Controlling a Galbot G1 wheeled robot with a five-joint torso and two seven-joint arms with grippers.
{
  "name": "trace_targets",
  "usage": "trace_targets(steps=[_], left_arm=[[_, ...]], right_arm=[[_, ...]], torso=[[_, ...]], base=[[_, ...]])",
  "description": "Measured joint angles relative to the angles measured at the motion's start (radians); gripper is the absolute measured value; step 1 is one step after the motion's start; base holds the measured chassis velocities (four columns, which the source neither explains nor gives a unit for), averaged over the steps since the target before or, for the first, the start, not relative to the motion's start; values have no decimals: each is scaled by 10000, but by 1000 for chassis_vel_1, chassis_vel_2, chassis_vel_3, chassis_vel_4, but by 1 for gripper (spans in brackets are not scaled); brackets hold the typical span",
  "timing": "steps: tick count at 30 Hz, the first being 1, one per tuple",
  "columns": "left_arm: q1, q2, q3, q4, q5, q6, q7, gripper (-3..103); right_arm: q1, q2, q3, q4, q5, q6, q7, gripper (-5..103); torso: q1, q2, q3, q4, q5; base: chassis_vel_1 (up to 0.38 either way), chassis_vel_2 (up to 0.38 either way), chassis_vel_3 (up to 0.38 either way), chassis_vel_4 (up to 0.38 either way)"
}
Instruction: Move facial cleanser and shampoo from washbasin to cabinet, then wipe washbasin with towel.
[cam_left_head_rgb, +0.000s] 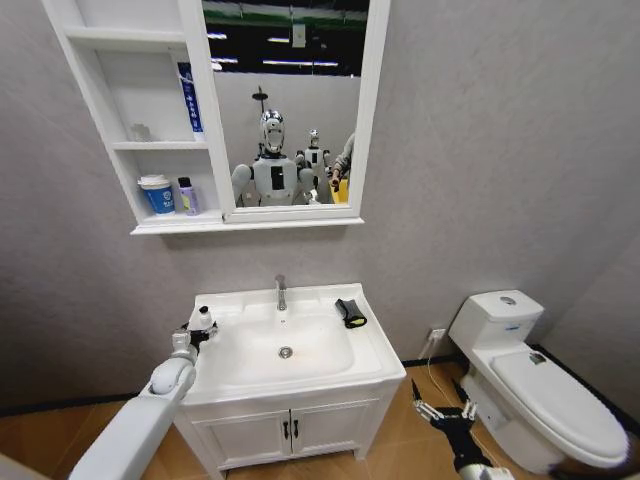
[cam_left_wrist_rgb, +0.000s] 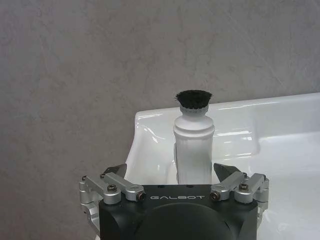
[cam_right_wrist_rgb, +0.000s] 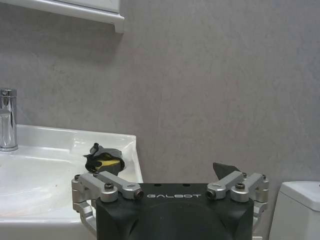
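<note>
Nearest the head camera, the left arm reaches up to the washbasin's (cam_left_head_rgb: 372, 352) left rear corner, where the left gripper (cam_left_head_rgb: 199, 330) sits at a white bottle with a black bristly top (cam_left_wrist_rgb: 193, 140). From the left wrist, that bottle stands upright on the rim between the two fingers (cam_left_wrist_rgb: 227, 175), which are spread wide on either side of it and do not touch it. On the far right rear corner of the washbasin lies the towel (cam_left_head_rgb: 350, 313), a crumpled black cloth with a yellow-green edge, well apart from the bottle, with the chrome tap (cam_left_head_rgb: 281, 292) between them at the back of the bowl. Above, the cabinet (cam_left_head_rgb: 92, 120) hangs on the wall joined to the mirror (cam_left_head_rgb: 290, 120); a blue and white tube (cam_left_head_rgb: 189, 97) leans in its middle niche, and a blue and white cup (cam_left_head_rgb: 156, 193) and a small bottle (cam_left_head_rgb: 187, 196) stand in the lowest one. Higher than the washbasin top, the right gripper (cam_left_head_rgb: 443, 410) is held level with its fingers wide apart, between the vanity and the white toilet (cam_left_head_rgb: 530, 390).
</note>
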Motion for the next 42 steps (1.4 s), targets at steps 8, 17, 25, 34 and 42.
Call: trace_targets(steps=[8,17,25,34,42], left_arm=[[-122,-174,89,244,20,-85,344,72],[77,-163,17,172,67,-112,428,34],[271,151,-80,-598,-41,17,105,30],[553,1820,-370,-3361,-1609,780,-852,30],[-360,3674,-536,-6095,-4139,3492,-2715,30]], right_arm=[[63,-37,-41,18,-11,-107,94,100],[98,-12,-77,-12,-37,-111,102,100],[164,-53,-117,-24,-41,-114,111,100],[253,-81,-180,-51,-31,-120,114,100],[255,-13,-211,24,-53,-106,84,100]], torso=[[0,0,0,-1,-1],[0,0,0,-2,-1],[0,0,0,-3,-4],[0,1,0,1,-1],[0,2,-1,-3,-1]], base=[[0,0,0,0],[0,0,0,0],[0,0,0,0],[0,0,0,0],[0,0,0,0]])
